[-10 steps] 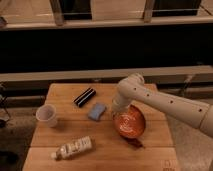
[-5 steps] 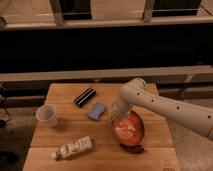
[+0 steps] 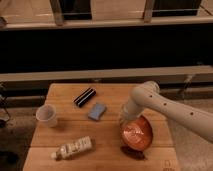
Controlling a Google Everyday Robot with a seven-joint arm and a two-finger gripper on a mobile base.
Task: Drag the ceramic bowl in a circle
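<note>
Mid-drag, we judge: claw at upper-left rim of ceramic bowl on counter; its grip we cannot tell. Next: curve the arc, keeping contact

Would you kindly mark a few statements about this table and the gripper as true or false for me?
1. The ceramic bowl sits on the right part of the table. True.
2. The gripper hangs over the table's left edge. False: it is at the bowl's upper-left rim.
3. The bottle stands upright. False: it lies on its side.
4. The blue pad lies beside the black bar. True.
</note>
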